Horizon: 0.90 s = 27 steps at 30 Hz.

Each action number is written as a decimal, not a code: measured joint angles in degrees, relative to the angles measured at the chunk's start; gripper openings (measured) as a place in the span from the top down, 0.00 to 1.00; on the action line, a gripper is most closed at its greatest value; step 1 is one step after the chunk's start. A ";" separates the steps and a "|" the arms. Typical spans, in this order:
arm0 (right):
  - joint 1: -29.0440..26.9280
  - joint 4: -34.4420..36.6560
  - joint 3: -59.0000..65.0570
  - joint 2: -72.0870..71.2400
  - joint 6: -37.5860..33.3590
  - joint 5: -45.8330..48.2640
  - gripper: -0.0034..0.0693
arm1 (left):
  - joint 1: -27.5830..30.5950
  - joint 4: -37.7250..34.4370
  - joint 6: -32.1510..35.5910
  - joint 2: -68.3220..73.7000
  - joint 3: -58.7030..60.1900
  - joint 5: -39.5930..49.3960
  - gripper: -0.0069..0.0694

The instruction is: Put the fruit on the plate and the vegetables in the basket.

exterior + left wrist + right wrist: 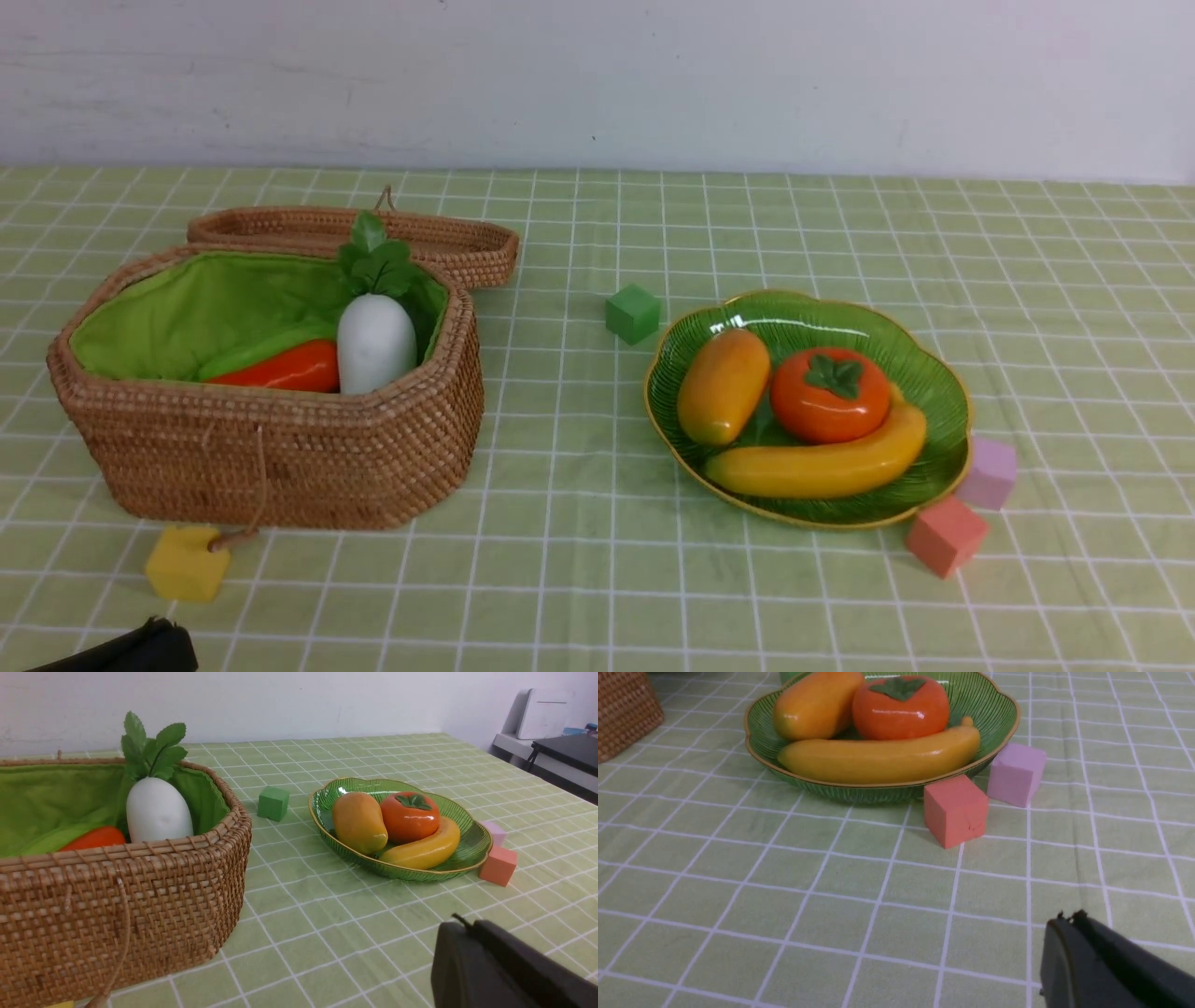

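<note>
fruit sat on the plate, well ahead of my right gripper; both claws pressed together, empty, left gripper nearer the basket.

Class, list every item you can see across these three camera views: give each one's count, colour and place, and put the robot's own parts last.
Basket: one, brown wicker with green lining, left on the table, lid open behind it.
Radish: one, white with green leaves, inside the basket.
Pepper: one, red, in the basket beside the radish, mostly hidden.
Plate: one, green with gold rim, right of the basket.
Mango: one, orange-yellow, on the plate.
Persimmon: one, orange-red, on the plate.
Banana: one, yellow, on the plate's near side.
Cubes: four; green, pink, red, yellow, all on the tablecloth.
Left gripper: black, shut, empty.
Right gripper: black, shut, empty.
</note>
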 joint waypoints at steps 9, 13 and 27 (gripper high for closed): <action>0.00 -0.07 0.00 -0.02 0.00 0.00 0.97 | 0.00 0.00 0.00 0.00 0.00 0.06 0.90; 0.00 -0.07 0.00 -0.02 0.00 0.00 0.96 | 0.00 0.00 0.00 0.00 0.00 0.06 0.90; 0.00 -0.07 0.00 -0.02 0.00 0.00 0.95 | 0.00 4.84 -1.72 0.00 1.63 -10.01 0.93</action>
